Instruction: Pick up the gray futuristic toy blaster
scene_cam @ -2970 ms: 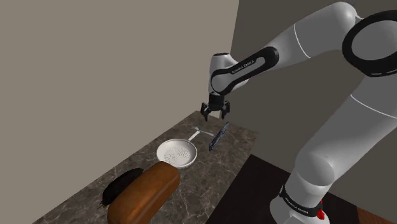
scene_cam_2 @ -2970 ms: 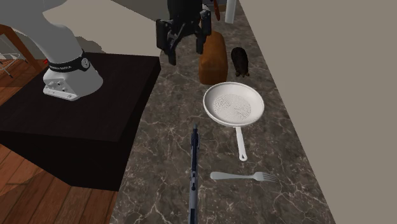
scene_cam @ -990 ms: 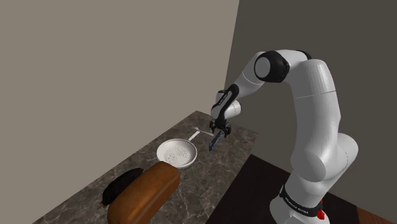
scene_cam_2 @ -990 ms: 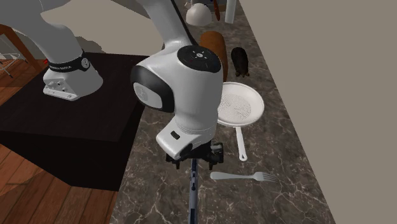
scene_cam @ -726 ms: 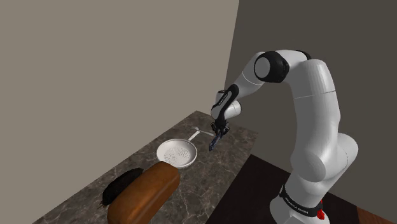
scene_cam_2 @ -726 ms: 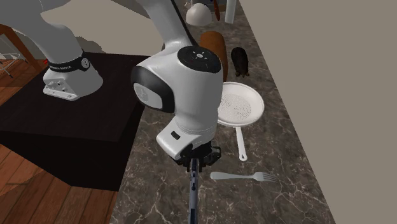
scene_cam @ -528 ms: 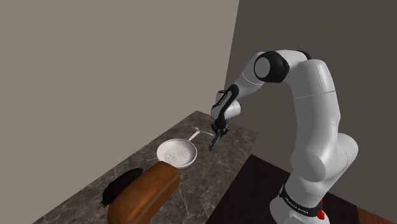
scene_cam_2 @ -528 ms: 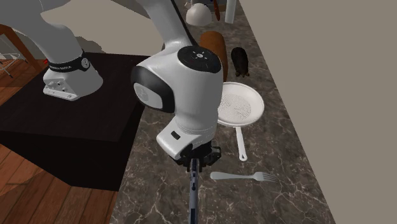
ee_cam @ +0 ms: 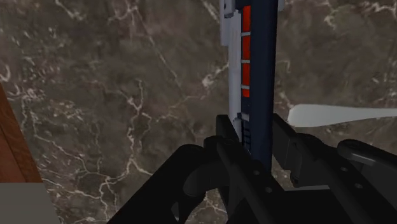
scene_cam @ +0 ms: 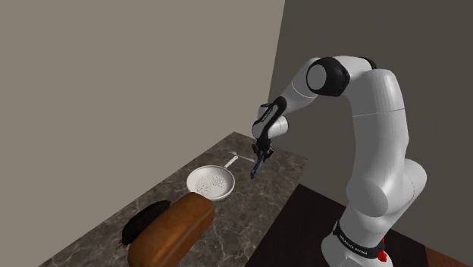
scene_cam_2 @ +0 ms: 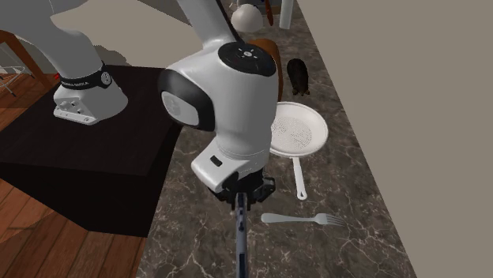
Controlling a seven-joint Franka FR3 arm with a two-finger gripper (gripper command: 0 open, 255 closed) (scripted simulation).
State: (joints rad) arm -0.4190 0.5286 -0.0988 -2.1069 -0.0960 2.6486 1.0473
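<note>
The toy blaster point(ee_cam: 257, 57) is a long thin dark blue-grey bar with red segments and a pale strip along one side. My gripper point(ee_cam: 256, 137) is shut on its near end, one black finger pressed against each side. In the shoulder view the gripper point(scene_cam: 261, 150) points down over the far end of the dark marble counter point(scene_cam: 250, 205), and the blaster point(scene_cam: 258, 165) hangs slanted below it. In the second exterior view the gripper point(scene_cam_2: 242, 193) sits under the big white wrist, and the blaster point(scene_cam_2: 240, 237) runs from it toward the picture's lower edge.
A white pan point(scene_cam_2: 296, 130) lies next to the gripper, with a white fork point(scene_cam_2: 304, 219) beside its handle. A brown loaf point(scene_cam: 170, 227) and a small black object point(scene_cam: 144, 221) sit farther along the counter. The counter's edge drops to my dark stand point(scene_cam_2: 95, 150).
The fingers stood apart around the blaster a second ago and have since closed on it. The arm has now risen slightly, with the blaster in its grip.
</note>
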